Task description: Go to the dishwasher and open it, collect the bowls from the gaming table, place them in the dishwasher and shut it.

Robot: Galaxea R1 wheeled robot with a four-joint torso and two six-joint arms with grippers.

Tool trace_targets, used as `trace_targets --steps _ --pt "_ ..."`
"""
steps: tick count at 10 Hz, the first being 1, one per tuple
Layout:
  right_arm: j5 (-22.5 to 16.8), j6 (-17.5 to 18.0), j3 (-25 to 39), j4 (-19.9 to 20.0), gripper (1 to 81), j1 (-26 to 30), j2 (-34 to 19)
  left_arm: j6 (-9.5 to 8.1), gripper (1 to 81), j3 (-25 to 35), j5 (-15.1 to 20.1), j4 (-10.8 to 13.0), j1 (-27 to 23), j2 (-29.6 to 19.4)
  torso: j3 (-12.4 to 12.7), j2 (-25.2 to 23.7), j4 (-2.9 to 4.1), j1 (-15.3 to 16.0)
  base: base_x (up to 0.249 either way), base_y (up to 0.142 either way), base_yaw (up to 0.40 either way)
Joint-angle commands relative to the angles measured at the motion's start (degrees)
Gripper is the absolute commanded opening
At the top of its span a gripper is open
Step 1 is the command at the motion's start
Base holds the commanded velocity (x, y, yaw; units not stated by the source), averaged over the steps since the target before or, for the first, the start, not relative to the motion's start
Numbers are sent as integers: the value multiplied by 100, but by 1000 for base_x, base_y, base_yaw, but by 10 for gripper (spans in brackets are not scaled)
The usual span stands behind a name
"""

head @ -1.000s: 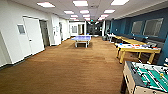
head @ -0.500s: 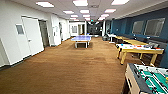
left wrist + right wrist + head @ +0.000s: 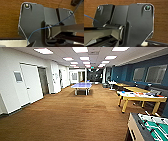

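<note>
facing yellow-rimmed gaming table, wood-grain floor

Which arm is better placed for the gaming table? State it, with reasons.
Right, tentatively. The gaming table stands on the right of the head view, across the wooden floor, so the robot's right side is nearer. It is too distant for either arm, and the wrist views settle nothing more.

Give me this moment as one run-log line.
phase: driving | floor: wood | gaming table: ahead right | foosball table: near right | jaws: cannot tell
</note>
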Motion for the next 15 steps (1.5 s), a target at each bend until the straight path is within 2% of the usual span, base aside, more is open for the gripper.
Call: trace_targets --steps 1,6,7,8,9,11,13,15 --pt "-284 -5 2 -16 811 327 19 14 811 15 268 -20 -289 28 0 0 0 0 186 0 0" --pt "-284 -5 11 -7 811 310 28 6 811 23 268 -20 -289 36 0 0 0 2 188 0 0" --pt "-284 -5 20 -7 811 310 28 6 811 24 268 -20 -290 36 -329 0 0 0 188 0 0" --pt "-284 -5 20 -7 811 310 28 6 811 15 268 -20 -289 36 -533 -5 0 -7 187 0 0" --pt "-284 -5 28 -7 811 310 28 6 811 15 268 -20 -289 36 -147 -9 0 -10 187 0 0" --pt "-275 -5 20 -7 811 301 28 6 811 24 268 -20 -289 36 -409 6 0 15 188 0 0" --pt "-284 -5 20 -7 811 301 28 6 811 24 268 -20 -289 36 -459 -5 0 -5 187 0 0" --pt "-284 -5 20 2 811 300 19 6 811 24 268 -20 -289 36 -457 -2 -516 -2 187 0 0"
